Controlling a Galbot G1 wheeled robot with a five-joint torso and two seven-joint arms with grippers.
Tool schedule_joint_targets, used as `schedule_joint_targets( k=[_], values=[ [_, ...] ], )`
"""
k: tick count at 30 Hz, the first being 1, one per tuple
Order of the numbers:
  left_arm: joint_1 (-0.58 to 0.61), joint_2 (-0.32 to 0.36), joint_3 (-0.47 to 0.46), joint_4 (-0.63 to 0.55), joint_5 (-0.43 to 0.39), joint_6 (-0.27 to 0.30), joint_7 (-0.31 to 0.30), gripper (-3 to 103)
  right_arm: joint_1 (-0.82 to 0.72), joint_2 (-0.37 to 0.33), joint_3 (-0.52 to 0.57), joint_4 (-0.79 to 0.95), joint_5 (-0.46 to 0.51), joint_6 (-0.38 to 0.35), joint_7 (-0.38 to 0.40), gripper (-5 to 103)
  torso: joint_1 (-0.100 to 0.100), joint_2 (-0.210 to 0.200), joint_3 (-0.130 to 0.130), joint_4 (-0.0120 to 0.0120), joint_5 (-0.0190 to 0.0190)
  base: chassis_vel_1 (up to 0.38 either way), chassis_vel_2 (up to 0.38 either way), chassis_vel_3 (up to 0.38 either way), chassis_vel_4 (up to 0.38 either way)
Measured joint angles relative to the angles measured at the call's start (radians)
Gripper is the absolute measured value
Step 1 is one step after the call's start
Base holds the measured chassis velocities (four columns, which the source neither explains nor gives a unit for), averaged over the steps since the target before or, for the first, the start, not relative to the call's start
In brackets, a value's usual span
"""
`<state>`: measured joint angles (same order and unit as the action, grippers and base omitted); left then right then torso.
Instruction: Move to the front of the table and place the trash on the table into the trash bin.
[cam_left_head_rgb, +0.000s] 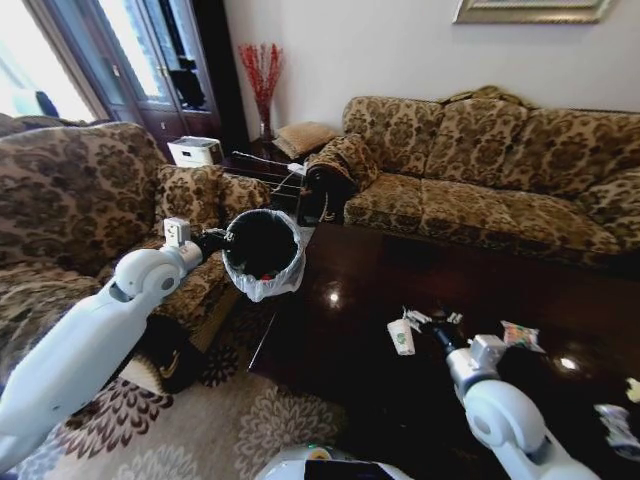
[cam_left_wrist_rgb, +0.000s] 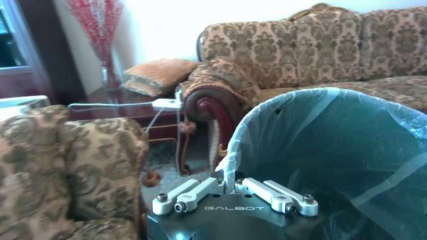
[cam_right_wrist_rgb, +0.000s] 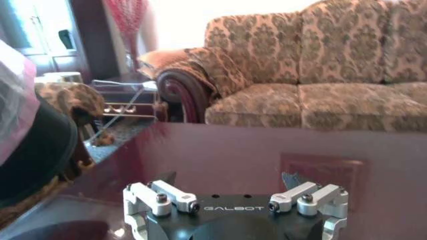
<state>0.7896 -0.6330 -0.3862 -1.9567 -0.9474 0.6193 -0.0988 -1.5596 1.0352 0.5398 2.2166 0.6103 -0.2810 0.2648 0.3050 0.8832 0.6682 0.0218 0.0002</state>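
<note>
Trash bin (cam_left_head_rgb: 262, 250), black, white-bagged, apparently pinched by left end effector (cam_left_wrist_rgb: 229, 186).

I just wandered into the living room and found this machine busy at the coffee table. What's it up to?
It is clearing rubbish. Its left gripper is shut on the rim of a small round black trash bin lined with a white plastic bag, holding it up beside the glossy dark-brown wooden table. Its right gripper is open over the table, close to a white cup. A colourful wrapper lies nearby on the tabletop.

left gripper (cam_left_wrist_rgb: 229, 186) pinches the bag-lined trash bin (cam_left_wrist_rgb: 333, 160) rim beside sofa (cam_left_wrist_rgb: 313, 45).
</note>
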Motion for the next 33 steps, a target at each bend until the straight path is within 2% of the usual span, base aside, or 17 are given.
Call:
schedule_joint_targets(
  k=[3, 8, 15, 18, 22, 29, 33],
  values=[
    [0.001, -0.001, 0.0, 0.0, 0.0, 0.0, 0.001, 1, 0.027, 0.016, -0.029, -0.019, -0.007, -0.005, 0.0, 100, 0.0, 0.0, 0.0, 0.0003, -0.0003, -0.086, -0.062, -0.07, -0.084],
    [0.001, -0.01, 0.0, -0.001, 0.002, -0.001, 0.001, 1, 0.111, 0.029, -0.154, -0.091, -0.01, -0.021, -0.008, 100, 0.0, 0.0, 0.0, 0.0001, -0.0003, -0.089, -0.08, -0.107, -0.104],
    [0.01, -0.017, -0.006, -0.01, 0.003, -0.003, -0.003, 1, 0.178, 0.047, -0.194, -0.151, -0.009, -0.043, -0.012, 100, 0.0, 0.0, 0.0, 0.0001, -0.0003, -0.103, -0.111, -0.128, -0.113],
    [0.016, -0.024, -0.007, -0.012, 0.003, -0.008, -0.003, 1, 0.188, 0.046, -0.196, -0.176, -0.002, -0.042, -0.036, 100, 0.0, 0.0, 0.0, -0.0003, -0.0004, -0.119, -0.124, -0.112, -0.123],
    [0.009, -0.045, 0.001, -0.016, 0.003, -0.01, -0.016, 1, 0.22, 0.055, -0.238, -0.23, 0.013, -0.025, -0.115, 100, 0.0, 0.0, 0.0, -0.0011, -0.0001, -0.088, -0.087, -0.073, -0.069],
    [0.007, -0.052, 0.004, -0.026, 0.003, -0.009, -0.033, 1, 0.291, 0.061, -0.321, -0.261, 0.016, -0.011, -0.142, 100, 0.0, 0.0, 0.0, 0.0009, -0.0005, -0.015, -0.018, -0.008, -0.012],
    [0.016, -0.051, 0.002, -0.026, 0.004, -0.008, -0.039, 1, 0.337, 0.056, -0.388, -0.303, 0.005, -0.011, -0.143, 100, 0.0, 0.0, 0.0, 0.0003, -0.0005, 0.0, 0.0, 0.0, 0.0]
  ],
)
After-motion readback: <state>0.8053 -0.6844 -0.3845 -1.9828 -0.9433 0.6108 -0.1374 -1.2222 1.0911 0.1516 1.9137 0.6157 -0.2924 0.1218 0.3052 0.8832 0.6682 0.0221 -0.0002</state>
